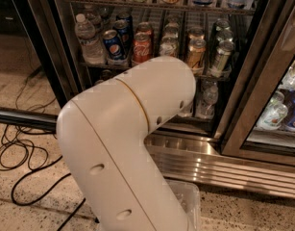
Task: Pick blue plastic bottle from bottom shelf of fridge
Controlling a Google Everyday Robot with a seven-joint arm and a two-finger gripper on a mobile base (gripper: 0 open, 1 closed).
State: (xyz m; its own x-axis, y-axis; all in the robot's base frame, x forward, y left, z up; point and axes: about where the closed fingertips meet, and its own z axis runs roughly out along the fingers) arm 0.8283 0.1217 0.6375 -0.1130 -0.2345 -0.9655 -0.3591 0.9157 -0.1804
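The fridge stands open in front of me, with wire racks and a ribbed steel base. My big white arm reaches toward the bottom shelf and hides most of it. The gripper is out of view behind the arm, near that shelf. Right of the arm, a small slim bottle stands upright on the bottom shelf, and another shows only in part. I cannot tell whether either is the blue plastic bottle.
The rack above holds several cans and a clear water bottle. A second cooler with bottles stands at the right behind a glass door. Black cables lie on the speckled floor at the left. A dark rail crosses at the left.
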